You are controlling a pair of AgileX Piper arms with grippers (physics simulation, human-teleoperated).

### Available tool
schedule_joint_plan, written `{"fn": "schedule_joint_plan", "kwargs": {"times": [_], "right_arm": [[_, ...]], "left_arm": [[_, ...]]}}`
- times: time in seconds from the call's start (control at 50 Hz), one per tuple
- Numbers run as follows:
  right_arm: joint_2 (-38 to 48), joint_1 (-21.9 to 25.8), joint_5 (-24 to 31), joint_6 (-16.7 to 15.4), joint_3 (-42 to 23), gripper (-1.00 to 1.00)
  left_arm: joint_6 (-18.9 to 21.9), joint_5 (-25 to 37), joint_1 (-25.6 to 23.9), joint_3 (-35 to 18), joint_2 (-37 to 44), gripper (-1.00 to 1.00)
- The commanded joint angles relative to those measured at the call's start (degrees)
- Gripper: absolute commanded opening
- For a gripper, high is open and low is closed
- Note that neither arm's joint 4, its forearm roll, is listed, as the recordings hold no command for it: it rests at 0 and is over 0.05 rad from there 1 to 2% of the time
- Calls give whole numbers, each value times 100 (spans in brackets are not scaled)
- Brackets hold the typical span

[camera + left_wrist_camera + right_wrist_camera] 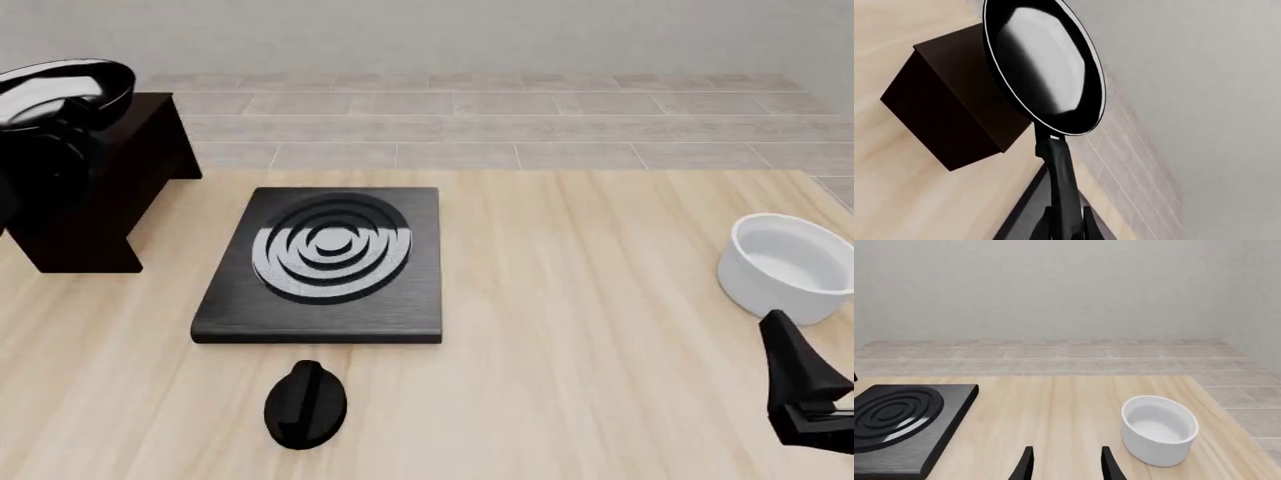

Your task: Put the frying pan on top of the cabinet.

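Left gripper [1066, 227], clamped on the glossy black frying pan [1044, 62] handle above the dark wooden cabinet [947, 115], should level it before lowering.

Count on tabletop [574, 400]: 1 frying pan [1044, 65]; 1 cabinet [114, 190]; 1 stove plate [327, 262]; 1 black knob [306, 404]; 1 white bowl [1159, 429]. Arms: 2 grippers, left [1064, 225] and right [1066, 462], with 2 fingers [1025, 465] visible on right.
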Motion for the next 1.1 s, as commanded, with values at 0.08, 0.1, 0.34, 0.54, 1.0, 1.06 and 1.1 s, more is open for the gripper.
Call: {"fn": "schedule_joint_plan", "kwargs": {"times": [0.08,0.1,0.34,0.54,1.0,1.06,1.1], "right_arm": [[-43,-3,47,2,0,100],[-44,-3,48,2,0,100],[48,0,-33,-5,-2,100],[52,3,-33,-13,-2,100],[-64,12,82,-34,2,100],[-35,14,55,-38,2,100],[-30,13,52,-36,2,100]], "left_arm": [[54,-201,-10,-132,171,-100],[54,-201,-10,-132,171,-100],[9,-315,24,-113,350,-100],[-13,-396,11,-58,414,-100],[-100,-580,6,53,571,-100],[-96,-603,27,48,618,-100],[-96,-620,17,53,630,-100]]}}
